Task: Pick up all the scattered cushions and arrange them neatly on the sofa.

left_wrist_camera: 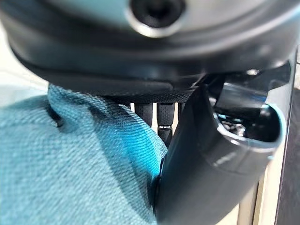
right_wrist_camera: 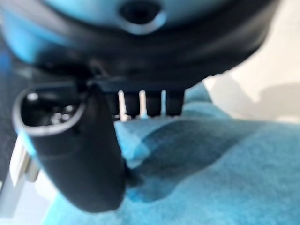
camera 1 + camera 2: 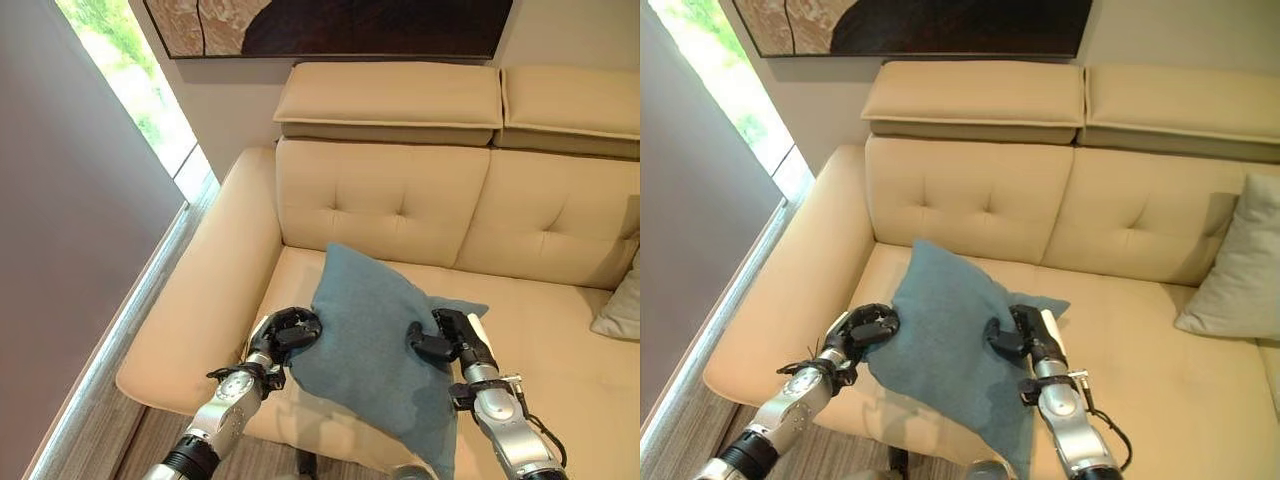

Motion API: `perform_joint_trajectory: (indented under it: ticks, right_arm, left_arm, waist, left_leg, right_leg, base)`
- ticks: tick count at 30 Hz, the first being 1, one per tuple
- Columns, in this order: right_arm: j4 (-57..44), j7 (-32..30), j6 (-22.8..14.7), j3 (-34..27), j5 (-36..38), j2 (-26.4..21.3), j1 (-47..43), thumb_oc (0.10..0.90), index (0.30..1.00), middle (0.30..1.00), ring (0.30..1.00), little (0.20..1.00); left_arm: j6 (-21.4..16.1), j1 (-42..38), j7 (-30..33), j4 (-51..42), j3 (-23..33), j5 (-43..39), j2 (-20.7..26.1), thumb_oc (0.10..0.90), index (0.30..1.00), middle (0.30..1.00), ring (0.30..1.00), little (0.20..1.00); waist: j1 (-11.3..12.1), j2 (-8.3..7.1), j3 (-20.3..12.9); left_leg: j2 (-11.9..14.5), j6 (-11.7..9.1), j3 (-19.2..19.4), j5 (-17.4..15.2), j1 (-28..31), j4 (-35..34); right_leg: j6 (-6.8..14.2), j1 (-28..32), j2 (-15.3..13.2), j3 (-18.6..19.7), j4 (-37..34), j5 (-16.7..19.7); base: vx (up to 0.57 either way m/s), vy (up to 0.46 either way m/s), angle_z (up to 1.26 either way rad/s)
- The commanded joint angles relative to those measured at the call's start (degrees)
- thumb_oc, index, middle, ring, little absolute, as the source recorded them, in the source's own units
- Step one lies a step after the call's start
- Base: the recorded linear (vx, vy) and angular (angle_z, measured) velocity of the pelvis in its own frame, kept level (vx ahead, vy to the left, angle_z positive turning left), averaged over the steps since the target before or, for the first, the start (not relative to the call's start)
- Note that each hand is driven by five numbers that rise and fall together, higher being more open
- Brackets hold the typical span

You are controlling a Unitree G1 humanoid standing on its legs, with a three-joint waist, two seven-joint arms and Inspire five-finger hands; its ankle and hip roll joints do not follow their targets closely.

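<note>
- Framed picture (image 3: 330, 25) on the wall above the backrest, dark shape on a mottled pale ground (cropped by the upper edge).
- Window (image 3: 130, 90) at left, greenery outside, bright.
- Grey wall panel (image 3: 70, 260) below and beside the window.
- Wood-look floor (image 3: 90, 440) running along the window side.

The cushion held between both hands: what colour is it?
The cushion is a muted teal blue, plain with no pattern. The left eye view shows it best.
</note>
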Motion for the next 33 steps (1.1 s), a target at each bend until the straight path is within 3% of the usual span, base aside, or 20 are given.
perform_joint_trajectory:
  ticks: [1, 6, 10, 13, 14, 15, 17, 18, 21, 23, 24, 25, 27, 33]
  right_arm:
    - [-7.7, -1.2, -8.5, 1.2, -2.2, 0.0, -15.9, 0.400, 0.300, 0.300, 0.300, 0.300]
    - [-0.7, -8.6, -6.8, 5.6, -4.7, -6.9, -41.2, 0.400, 0.300, 0.300, 0.300, 0.300]
    - [3.6, -13.5, -4.8, 8.3, -6.6, -10.4, -58.3, 0.400, 0.300, 0.300, 0.300, 0.300]
    - [5.1, -15.1, -4.7, 9.7, -6.2, -10.6, -65.1, 0.400, 0.300, 0.300, 0.300, 0.300]
    - [5.7, -15.5, -5.0, 10.4, -6.1, -10.8, -66.7, 0.400, 0.300, 0.300, 0.300, 0.300]
    - [5.0, -15.3, -5.4, 11.1, -6.6, -11.1, -66.9, 0.400, 0.300, 0.300, 0.300, 0.300]
    - [3.9, -14.9, -5.2, 10.3, -7.5, -12.4, -66.4, 0.400, 0.300, 0.300, 0.300, 0.300]
    - [3.1, -14.4, -4.0, 10.5, -8.4, -12.4, -67.8, 0.400, 0.300, 0.300, 0.300, 0.300]
    - [3.8, -14.5, -3.1, 11.1, -9.7, -12.4, -71.5, 0.400, 0.300, 0.300, 0.300, 0.300]
    - [4.4, -13.8, -3.2, 12.3, -9.7, -12.9, -73.2, 0.400, 0.300, 0.300, 0.300, 0.300]
    - [4.5, -13.8, -3.2, 12.4, -9.7, -12.9, -73.3, 0.400, 0.300, 0.300, 0.300, 0.300]
    - [5.7, -14.2, -3.3, 12.7, -8.3, -12.4, -75.1, 0.400, 0.300, 0.300, 0.300, 0.300]
    - [5.4, -15.1, -3.3, 12.1, -8.2, -11.9, -76.5, 0.400, 0.300, 0.300, 0.300, 0.300]
    - [6.4, -15.7, -2.7, 14.7, -7.9, -12.6, -82.9, 0.400, 0.300, 0.300, 0.300, 0.300]
  left_arm:
    - [-4.6, -14.8, -4.8, -1.3, -2.9, 4.3, -6.4, 0.400, 0.300, 0.300, 0.300, 0.300]
    - [-7.0, -32.2, -0.4, 2.3, -5.2, 7.9, -6.0, 0.400, 0.300, 0.300, 0.300, 0.300]
    - [-9.3, -44.3, 3.8, 5.1, -3.8, 10.4, -4.3, 0.400, 0.300, 0.300, 0.300, 0.300]
    - [-10.5, -49.1, 5.6, 6.1, -2.4, 12.0, -2.2, 0.400, 0.300, 0.300, 0.300, 0.300]
    - [-10.8, -49.8, 6.5, 6.3, -2.3, 12.6, -1.9, 0.400, 0.300, 0.300, 0.300, 0.300]
    - [-10.6, -49.8, 6.6, 5.4, -2.1, 14.0, -1.6, 0.400, 0.300, 0.300, 0.300, 0.300]
    - [-10.6, -50.3, 7.0, 5.5, -2.4, 14.3, -2.9, 0.400, 0.300, 0.300, 0.300, 0.300]
    - [-11.2, -51.0, 7.0, 6.3, -2.5, 13.6, -3.8, 0.400, 0.300, 0.300, 0.300, 0.300]
    - [-11.4, -51.2, 7.0, 5.9, -3.0, 13.6, -3.5, 0.400, 0.300, 0.300, 0.300, 0.300]
    - [-11.0, -51.3, 6.1, 5.1, -3.4, 14.5, -1.7, 0.400, 0.300, 0.300, 0.300, 0.300]
    - [-11.0, -51.3, 6.0, 5.0, -3.3, 14.5, -1.7, 0.400, 0.300, 0.300, 0.300, 0.300]
    - [-11.0, -52.2, 6.4, 5.5, -3.8, 15.2, -2.2, 0.400, 0.300, 0.300, 0.300, 0.300]
    - [-10.4, -52.8, 6.5, 5.1, -3.7, 16.0, -3.2, 0.400, 0.300, 0.300, 0.300, 0.300]
    - [-10.5, -56.2, 7.0, 5.8, -3.4, 18.4, -2.2, 0.400, 0.300, 0.300, 0.300, 0.300]
  waist:
    - [1.2, -0.59, -5.2]
    - [1.9, 0.84, -0.5]
    - [3.0, 1.01, 2.3]
    - [3.7, 0.21, 4.2]
    - [4.6, -0.56, 5.1]
    - [5.6, -1.57, 6.0]
    - [5.1, -1.70, 6.1]
    - [4.2, -2.33, 6.8]
    - [4.7, -3.17, 6.6]
    - [6.0, -3.01, 6.5]
    - [5.9, -2.99, 6.6]
    - [7.0, -3.02, 6.6]
    - [8.9, -3.92, 7.3]
    - [8.7, -4.52, 7.2]
  left_leg:
    - [0.0, 1.2, 2.4, -15.8, 2.8, 8.6]
    - [-0.5, 1.0, 2.7, -14.7, -5.4, 9.7]
    - [-0.2, 1.0, 3.7, -14.1, -12.0, 12.3]
    - [-0.2, 1.3, 3.4, -15.0, -14.8, 15.7]
    - [-0.8, 1.1, 1.8, -15.5, -16.6, 18.8]
    - [-2.4, 0.5, -3.1, -16.8, -17.5, 21.5]
    - [-2.6, 0.6, -3.2, -16.9, -17.2, 20.5]
    - [-2.6, 0.8, -1.7, -16.7, -17.4, 19.2]
    - [-2.5, 1.6, 2.0, -15.3, -18.4, 15.9]
    - [-1.3, 2.1, 4.1, -14.4, -20.1, 15.2]
    - [-1.4, 2.1, 4.0, -14.4, -20.1, 15.3]
    - [-0.8, 2.1, 4.5, -13.3, -21.5, 15.2]
    - [-1.3, 1.8, 4.3, -13.1, -21.5, 15.7]
    - [-0.3, 1.9, 3.5, -14.0, -24.9, 20.0]
  right_leg:
    - [-1.4, -6.8, 0.5, 0.3, 7.2, -3.7]
    - [-1.4, -14.7, 0.3, 1.9, 6.8, -1.3]
    - [-1.5, -21.2, 0.9, 3.7, 8.0, 0.0]
    - [-1.5, -24.1, 1.5, 5.9, 9.4, 0.6]
    - [-1.6, -24.7, 1.8, 6.7, 9.8, 0.6]
    - [-1.5, -24.9, 2.3, 8.0, 9.5, 0.8]
    - [-1.3, -24.9, 1.9, 7.6, 9.2, 1.3]
    - [-0.3, -25.7, 0.5, 7.2, 8.0, 4.1]
    - [0.8, -28.9, -1.0, 4.1, 6.7, 7.4]
    - [0.2, -27.6, -1.1, 0.6, 9.5, 3.7]
    - [0.1, -27.6, -1.1, 0.5, 9.6, 3.5]
    - [-0.7, -24.9, -0.1, 0.4, 11.9, -0.2]
    - [-1.8, -23.0, 0.7, -0.2, 11.3, -2.3]
    - [-2.8, -29.0, 0.7, -1.2, 15.2, -1.9]
  base:
    - [-0.03, -0.020, -0.01]
    - [-0.25, 0.024, -0.04]
    - [-0.24, 0.017, -0.18]
    - [-0.13, 0.027, -0.25]
    - [-0.13, 0.017, -0.37]
    - [-0.11, 0.006, -0.51]
    - [-0.08, 0.061, -0.26]
    - [-0.13, 0.181, 0.15]
    - [-0.16, 0.182, -0.03]
    - [-0.16, 0.050, -0.34]
    - [-0.22, 0.018, -0.44]
    - [-0.19, 0.023, -0.29]
    - [-0.16, -0.017, -0.09]
    - [-0.04, -0.057, -0.08]
